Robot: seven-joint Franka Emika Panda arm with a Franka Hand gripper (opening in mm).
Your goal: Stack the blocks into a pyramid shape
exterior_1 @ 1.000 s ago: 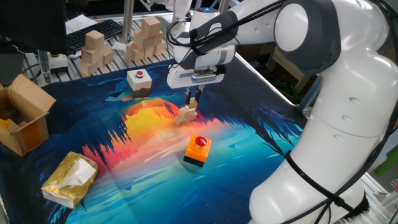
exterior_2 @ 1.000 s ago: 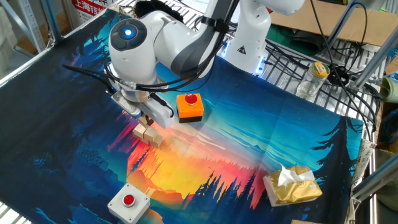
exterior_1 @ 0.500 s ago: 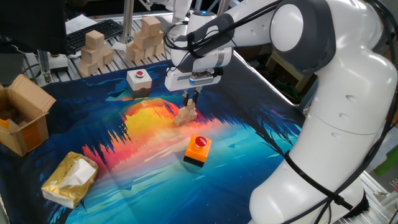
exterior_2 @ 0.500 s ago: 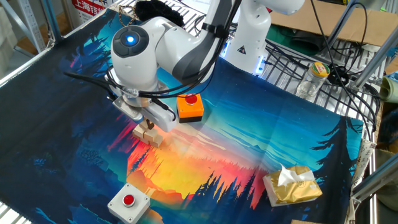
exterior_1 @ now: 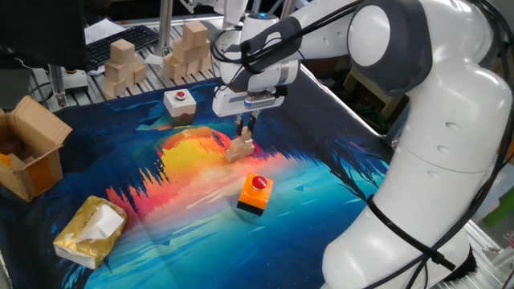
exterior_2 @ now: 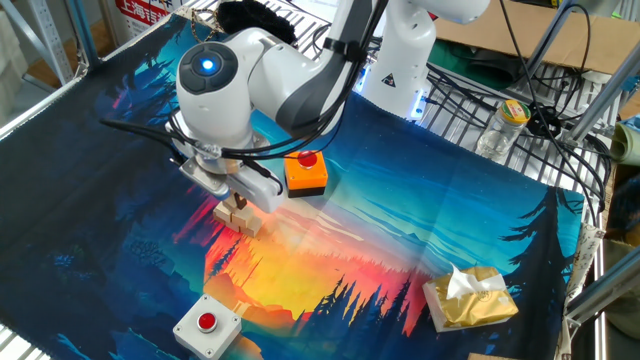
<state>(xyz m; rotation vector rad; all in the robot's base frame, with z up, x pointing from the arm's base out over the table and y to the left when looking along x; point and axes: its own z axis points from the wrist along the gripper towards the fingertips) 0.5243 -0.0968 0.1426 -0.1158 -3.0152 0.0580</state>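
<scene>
The blocks (exterior_1: 240,148) are clustered as a low stepped pile mid-cloth, just beyond the orange button box (exterior_1: 255,193); its long axis is judged to run along the bottom row, away from the white button box (exterior_1: 180,102). The gripper (exterior_1: 247,124) is poised right on the pile's top, its fingers nearly together, with the top cube pinched between them. A sideways nudge or skewed release is judged likely to topple the tiny cubes.

arm (exterior_1: 418,120): glossy white shells | grey joints | black cables | blue light
</scene>
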